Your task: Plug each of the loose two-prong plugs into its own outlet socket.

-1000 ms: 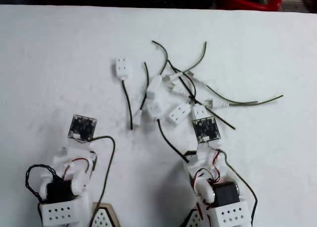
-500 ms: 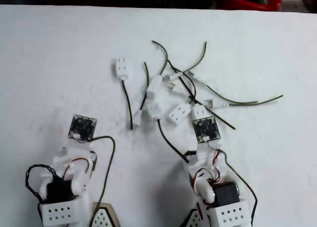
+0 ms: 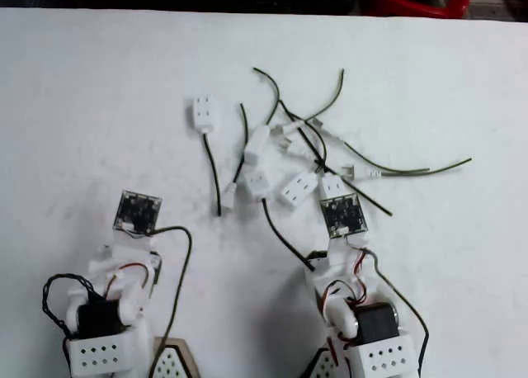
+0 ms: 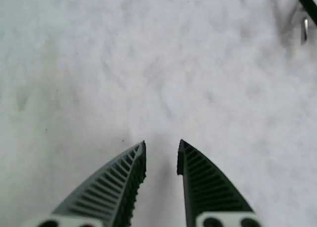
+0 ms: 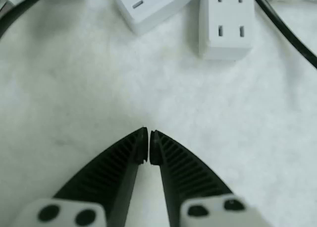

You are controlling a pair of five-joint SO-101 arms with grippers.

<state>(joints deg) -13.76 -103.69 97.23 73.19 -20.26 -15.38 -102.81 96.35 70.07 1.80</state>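
Fingers of the left gripper stand slightly apart with nothing between them, low over the white table. At the edge of that wrist view lies a white plug with a metal prong showing, next to a black cord.

The right gripper has its fingers pressed tip to tip, empty, just above the table. Close ahead of it lies a white outlet socket with its slots facing up, and beside that a second socket, turned at an angle.

In the high view both arms sit at the near edge. The left arm is well apart from the tangle of cords. The right arm has its wrist just beside the nearest sockets. A lone socket lies on the left arm's side of the tangle, its dark cord trailing toward the arms. A small loose plug lies among the cords, not seated in any socket.
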